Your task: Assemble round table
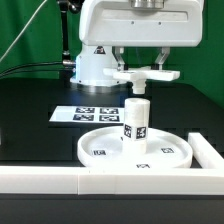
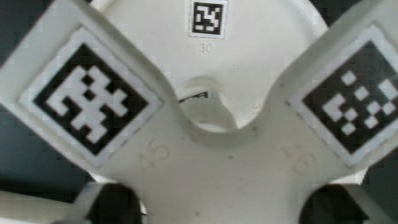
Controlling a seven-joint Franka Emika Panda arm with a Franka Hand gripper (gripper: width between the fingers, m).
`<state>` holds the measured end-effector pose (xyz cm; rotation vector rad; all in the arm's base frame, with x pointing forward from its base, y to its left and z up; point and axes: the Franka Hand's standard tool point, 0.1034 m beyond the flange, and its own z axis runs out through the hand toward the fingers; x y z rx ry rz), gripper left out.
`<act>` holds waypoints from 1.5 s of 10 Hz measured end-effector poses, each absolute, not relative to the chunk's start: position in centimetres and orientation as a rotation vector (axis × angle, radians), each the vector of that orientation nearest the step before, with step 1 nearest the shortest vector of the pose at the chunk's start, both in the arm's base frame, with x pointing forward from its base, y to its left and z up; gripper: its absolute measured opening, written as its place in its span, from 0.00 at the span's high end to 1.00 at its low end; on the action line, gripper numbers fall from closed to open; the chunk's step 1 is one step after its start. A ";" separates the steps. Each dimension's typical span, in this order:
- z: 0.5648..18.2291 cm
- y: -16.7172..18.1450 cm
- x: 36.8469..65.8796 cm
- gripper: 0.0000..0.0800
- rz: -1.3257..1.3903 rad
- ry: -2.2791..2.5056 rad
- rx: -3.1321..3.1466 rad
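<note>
The large rimmed round disc (image 1: pixel 100 150) lies flat on the black table. The short cylindrical leg (image 1: pixel 136 118) stands upright at the disc's middle. My gripper (image 1: pixel 140 62) is shut on the flat cross-shaped piece (image 1: pixel 141 74) and holds it level just above the leg's top, slightly apart from it. In the wrist view the cross-shaped piece (image 2: pixel 214 160) fills the picture, with marker tags on its arms and an open notch between them. My gripper (image 2: pixel 222 205) grips it, with a dark fingertip (image 2: pixel 107 205) on each side. The leg and the disc are partly hidden there.
The marker board (image 1: pixel 92 113) lies flat behind the disc. The long white border wall (image 1: pixel 100 182) runs along the front and turns back at the exterior view's right (image 1: pixel 206 152). The arm's white base (image 1: pixel 92 65) stands at the back.
</note>
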<state>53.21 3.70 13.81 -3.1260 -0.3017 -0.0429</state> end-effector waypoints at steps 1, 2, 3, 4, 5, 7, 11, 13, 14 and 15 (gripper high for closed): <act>13.7 3.6 53.2 0.45 -0.040 -0.327 -3.125; 13.5 3.6 53.4 0.45 -0.026 -0.364 -3.124; 13.5 3.9 54.1 0.45 -0.013 -0.390 -3.122; 13.5 4.0 54.8 0.45 -0.012 -0.403 -3.122; 13.1 3.9 55.0 0.45 -0.007 -0.412 -3.123; 12.8 3.8 54.9 0.45 -0.005 -0.408 -3.125; 12.8 3.5 54.9 0.45 -0.006 -0.401 -3.127; 12.4 3.4 54.5 0.45 0.001 -0.398 -3.128; 12.1 3.4 54.3 0.45 0.003 -0.398 -3.128; 12.1 3.4 54.2 0.45 0.005 -0.398 -3.128</act>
